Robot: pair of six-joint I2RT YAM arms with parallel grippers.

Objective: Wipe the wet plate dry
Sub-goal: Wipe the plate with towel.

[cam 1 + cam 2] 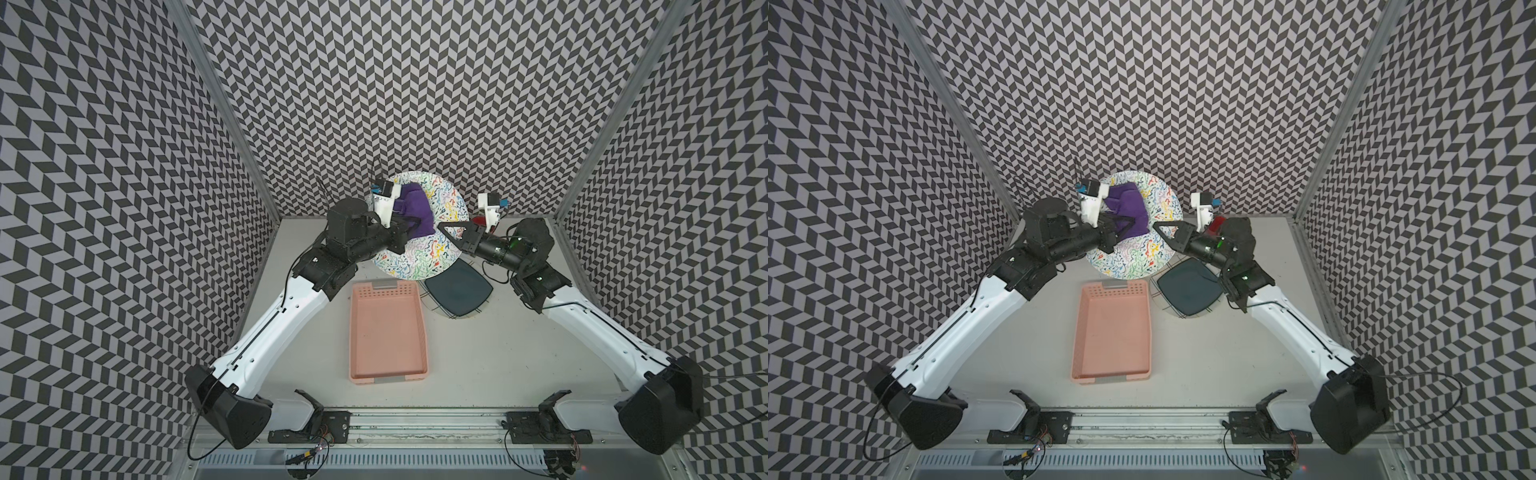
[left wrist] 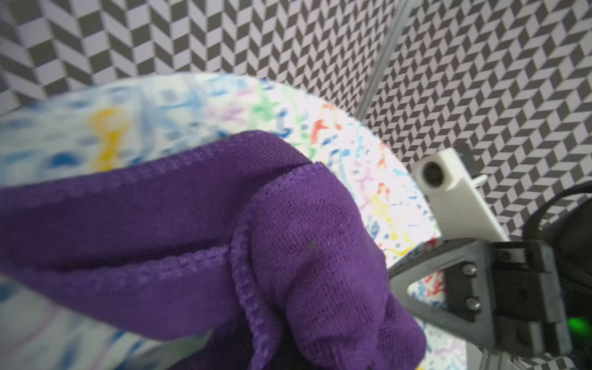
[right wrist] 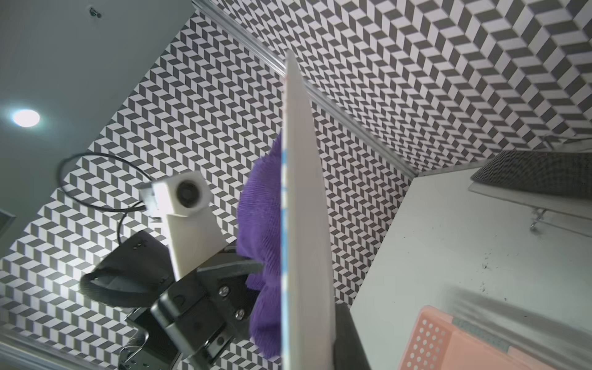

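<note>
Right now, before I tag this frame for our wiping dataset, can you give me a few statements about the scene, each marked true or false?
1. The left gripper is shut on the purple cloth. True.
2. The patterned plate lies flat, with no gripper on it. False: the right gripper holds it by its rim, raised and tilted.
3. The purple cloth lies in the pink tray. False: it is pressed against the plate's patterned face, and the tray shows nothing inside.
4. A dark square plate sits beside the pink tray, near the right arm. True.
</note>
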